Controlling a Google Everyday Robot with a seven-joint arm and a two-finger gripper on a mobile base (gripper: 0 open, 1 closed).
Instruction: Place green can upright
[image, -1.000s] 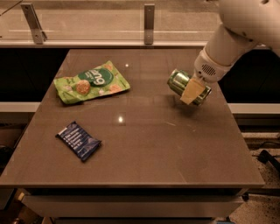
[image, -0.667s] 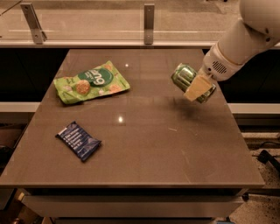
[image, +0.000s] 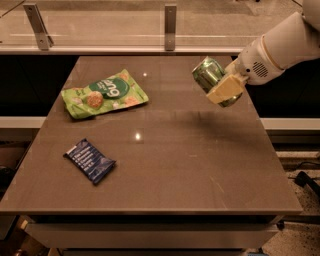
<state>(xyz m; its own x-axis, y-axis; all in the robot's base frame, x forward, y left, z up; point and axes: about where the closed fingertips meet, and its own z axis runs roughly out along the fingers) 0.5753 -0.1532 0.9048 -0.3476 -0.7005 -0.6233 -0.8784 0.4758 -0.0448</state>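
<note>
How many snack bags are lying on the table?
2. The green bag lies at the back left, the blue packet nearer the front left. The claw holds the green can above the right side.

The gripper (image: 221, 84), clamped around the tilted green can (image: 207, 72), hangs above the far right part of the table (image: 200, 170), and the surface below it and down the whole right half lies bare. On the left, the green snack bag (image: 104, 93) lies flat toward the back and the dark blue packet (image: 90, 160) nearer the front, well apart. A glass barrier with metal posts (image: 170, 22) closes the far edge.
</note>
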